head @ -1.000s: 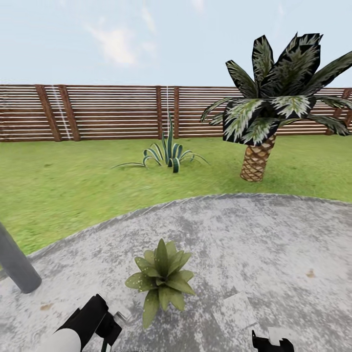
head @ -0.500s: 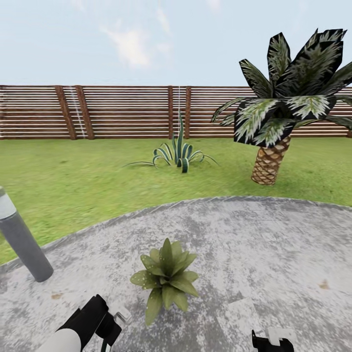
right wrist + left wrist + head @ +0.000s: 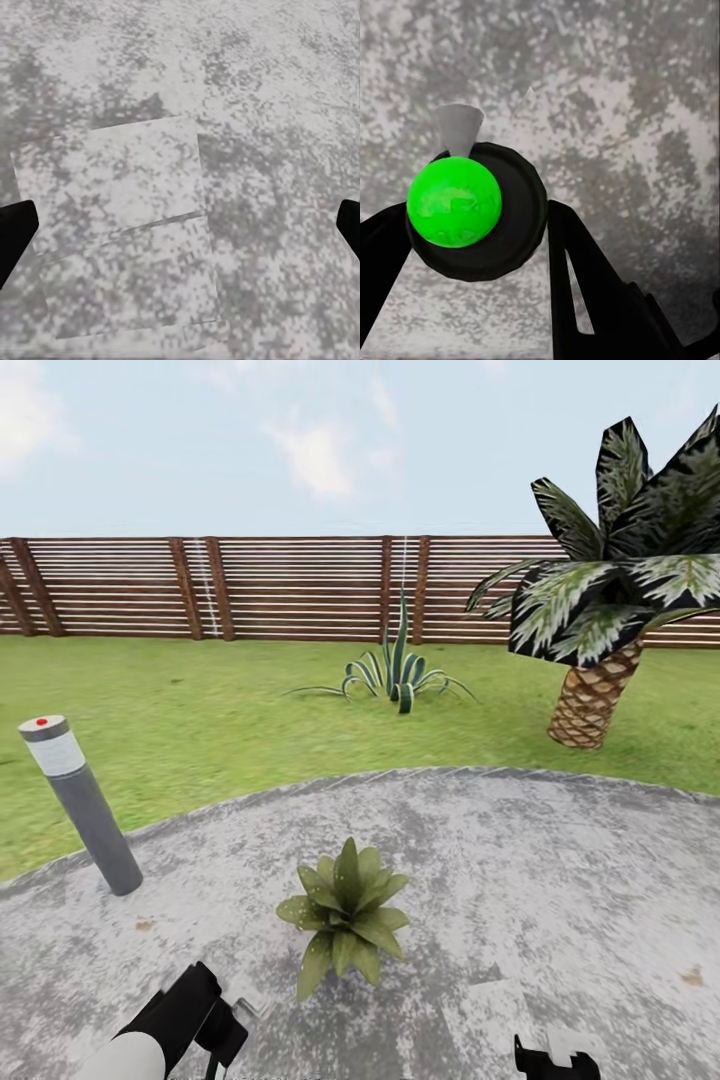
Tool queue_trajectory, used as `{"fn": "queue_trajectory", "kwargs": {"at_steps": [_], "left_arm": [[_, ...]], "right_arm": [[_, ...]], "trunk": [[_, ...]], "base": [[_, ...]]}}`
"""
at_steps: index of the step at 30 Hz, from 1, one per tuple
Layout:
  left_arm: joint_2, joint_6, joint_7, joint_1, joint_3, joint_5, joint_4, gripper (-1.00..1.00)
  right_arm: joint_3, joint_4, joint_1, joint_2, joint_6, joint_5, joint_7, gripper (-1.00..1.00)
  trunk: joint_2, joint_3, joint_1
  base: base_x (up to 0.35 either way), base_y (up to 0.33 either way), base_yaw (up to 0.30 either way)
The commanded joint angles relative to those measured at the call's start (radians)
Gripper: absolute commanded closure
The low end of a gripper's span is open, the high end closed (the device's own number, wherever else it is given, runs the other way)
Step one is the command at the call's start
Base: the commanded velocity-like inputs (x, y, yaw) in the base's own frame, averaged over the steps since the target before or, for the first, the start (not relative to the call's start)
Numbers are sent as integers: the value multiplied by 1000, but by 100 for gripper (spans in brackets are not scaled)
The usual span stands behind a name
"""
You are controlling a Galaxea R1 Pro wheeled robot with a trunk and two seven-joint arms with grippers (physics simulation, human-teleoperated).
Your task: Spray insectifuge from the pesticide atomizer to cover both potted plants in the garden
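The whole head view has slid rightward against a second ago — the camera turning left, not the garden shifting — so the grey bollard lamp (image 3: 82, 805) now stands in full, where only its lower shaft showed at the frame edge.

The pesticide atomizer (image 3: 472, 210) is in my left gripper (image 3: 476, 247): the wrist view looks down on its round black cap with a bright green dome on top and a small pale nozzle poking out, a black finger against each side. So that gripper is clamped on the bottle. I judge it light and rigid, with smooth plastic that could twist or slip; the hold looks to sit just under the cap, and I would not loosen it.

Taking the potted plant (image 3: 345, 913) as landmark: it sits on the round speckled paving (image 3: 560, 880), its leaves carrying faint pale dots — possibly insectifuge, too fine to be sure. The left gripper (image 3: 225, 1025) is near, below and left of it. The right gripper (image 3: 555, 1060) is further off, below and right, fingers (image 3: 16, 232) spread wide over bare paving. Lamp left of the plant; agave (image 3: 395, 675), palm (image 3: 610, 620) and slat fence (image 3: 280, 588) well beyond it.
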Motion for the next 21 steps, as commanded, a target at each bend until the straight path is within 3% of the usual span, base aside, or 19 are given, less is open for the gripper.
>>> {"fn": "queue_trajectory", "kwargs": {"at_steps": [1,9,18,21], "left_arm": [[-1,3,-8,0,10,-5,-2,100],[-2,3,-8,0,7,-1,-2,100],[-2,3,-9,0,6,-7,0,100],[-2,3,-8,0,5,-8,0,100]], "right_arm": [[-6,2,-1,-1,-4,10,-5,-100],[-6,2,-1,1,-4,10,-5,-100],[-6,2,-1,1,-4,10,-5,-100],[-6,2,-1,0,-4,10,-5,-100]], "trunk": [[-1,-1,0],[-1,-1,0],[-1,-1,0],[-1,-1,0]], "base": [[-3,-2,3],[5,-27,204],[69,-245,273],[11,-270,79]]}}
